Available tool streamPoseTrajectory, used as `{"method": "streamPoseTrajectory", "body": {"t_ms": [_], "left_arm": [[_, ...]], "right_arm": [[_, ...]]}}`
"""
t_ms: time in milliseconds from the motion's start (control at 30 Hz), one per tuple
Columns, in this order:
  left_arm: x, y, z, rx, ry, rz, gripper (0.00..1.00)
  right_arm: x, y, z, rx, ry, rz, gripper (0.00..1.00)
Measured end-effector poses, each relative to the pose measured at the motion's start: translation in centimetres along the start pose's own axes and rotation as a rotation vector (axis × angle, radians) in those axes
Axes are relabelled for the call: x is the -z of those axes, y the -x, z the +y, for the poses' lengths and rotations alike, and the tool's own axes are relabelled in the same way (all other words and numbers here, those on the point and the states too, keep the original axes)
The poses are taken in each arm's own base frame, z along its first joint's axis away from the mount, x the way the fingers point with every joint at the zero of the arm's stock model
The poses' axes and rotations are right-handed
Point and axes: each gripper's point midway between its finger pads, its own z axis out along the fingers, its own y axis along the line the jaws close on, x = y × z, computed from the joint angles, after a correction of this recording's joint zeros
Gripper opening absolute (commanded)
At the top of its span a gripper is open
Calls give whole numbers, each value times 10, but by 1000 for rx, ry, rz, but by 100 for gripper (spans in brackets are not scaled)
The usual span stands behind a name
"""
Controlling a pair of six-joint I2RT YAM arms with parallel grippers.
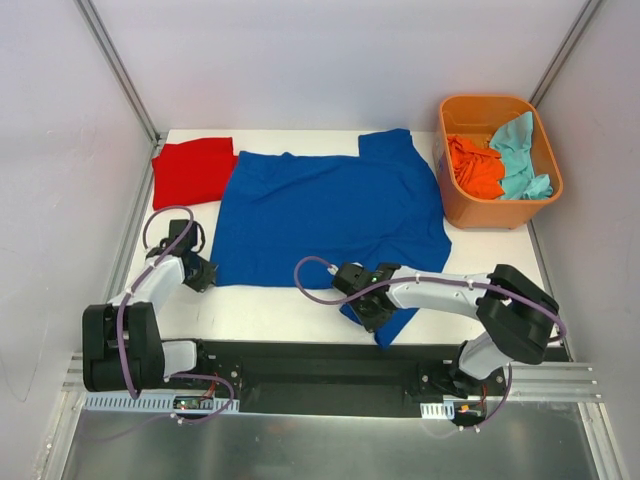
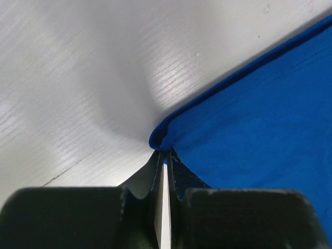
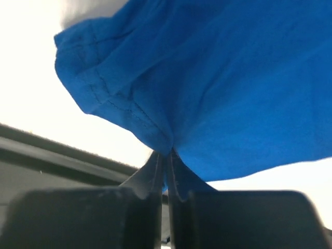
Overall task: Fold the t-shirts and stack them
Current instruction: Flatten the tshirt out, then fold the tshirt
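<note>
- Pinching the blue t-shirt (image 1: 330, 210) at two spots: our left gripper (image 2: 165, 152) is closed tight on its near-left hem corner, and our right gripper (image 3: 167, 151) is clamped on a bunched hem by the counter's (image 1: 275, 305) near edge.
- Both bites look thin. We reckon an uneven pull could slip one free, or drag the red t-shirt (image 1: 190, 170) lying just beside it at the far-left corner.
- Smooth white counter, pale walls around.

The left hand (image 1: 207, 275) and right hand (image 1: 372, 310) are black, on white links (image 1: 440, 290) with purple cables (image 1: 296, 275).
</note>
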Motion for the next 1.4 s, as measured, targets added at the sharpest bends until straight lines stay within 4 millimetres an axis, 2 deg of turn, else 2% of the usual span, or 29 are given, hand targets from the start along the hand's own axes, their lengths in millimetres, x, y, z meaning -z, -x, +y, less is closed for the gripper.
{"method": "streamPoseTrajectory", "body": {"t_ms": [100, 300, 433, 633, 767, 867, 1000, 1200, 1400], "left_arm": [[7, -2, 4, 12, -23, -15, 0], [36, -8, 25, 98, -52, -81, 0], [54, -16, 45, 161, -72, -120, 0], [52, -45, 73, 225, -62, -64, 0], [60, -51, 80, 259, -46, -49, 0], [75, -44, 77, 269, -65, -78, 0], [90, -34, 67, 275, -103, -103, 0], [85, -30, 53, 270, -83, -72, 0], [90, -11, 17, 252, -106, -59, 0]], "right_arm": [[10, -12, -2, 9, 0, 8, 1], [64, -40, -11, -9, 61, -48, 2], [88, -63, -11, -25, 126, -47, 2], [106, -98, 5, 36, 212, 16, 2], [111, -114, 7, 72, 208, 60, 2], [115, -111, -2, 58, 160, 43, 1], [120, -95, -22, -12, 78, -5, 1], [128, -62, -61, -135, -37, -82, 1], [145, -16, -93, -175, -129, -143, 1]]}}
